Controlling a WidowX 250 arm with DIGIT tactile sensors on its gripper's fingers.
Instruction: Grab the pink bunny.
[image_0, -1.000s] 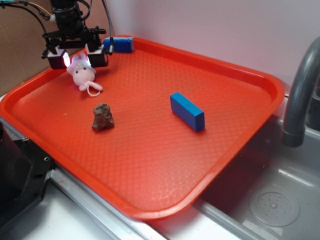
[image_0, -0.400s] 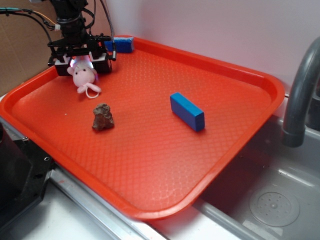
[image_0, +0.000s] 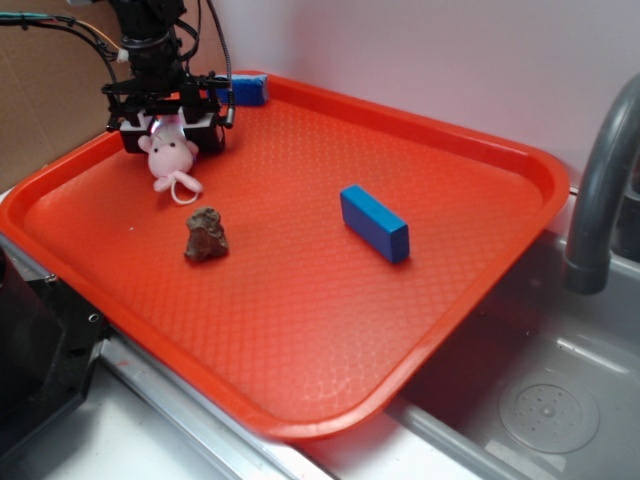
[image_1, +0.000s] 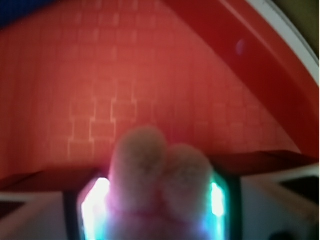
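Note:
The pink bunny (image_0: 168, 157) lies on the orange tray (image_0: 300, 310) near its back left corner, its white cord loop (image_0: 185, 187) trailing toward the front. My gripper (image_0: 170, 140) is lowered over it, closed on it, with one finger on each side of the bunny's head. In the wrist view the bunny's two ears (image_1: 160, 175) fill the gap between my two lit pads (image_1: 95, 205), against both; the gripper (image_1: 157, 212) is down near the tray floor.
A dark brown lumpy figure (image_0: 205, 235) sits just in front of the bunny. A blue block (image_0: 374, 222) lies mid-tray. A blue object (image_0: 245, 90) rests by the back rim. A sink (image_0: 540, 410) and grey faucet (image_0: 600, 190) are to the right.
My gripper has come down over the bunny, from above its ears to around its head. The bunny has shifted slightly toward the front.

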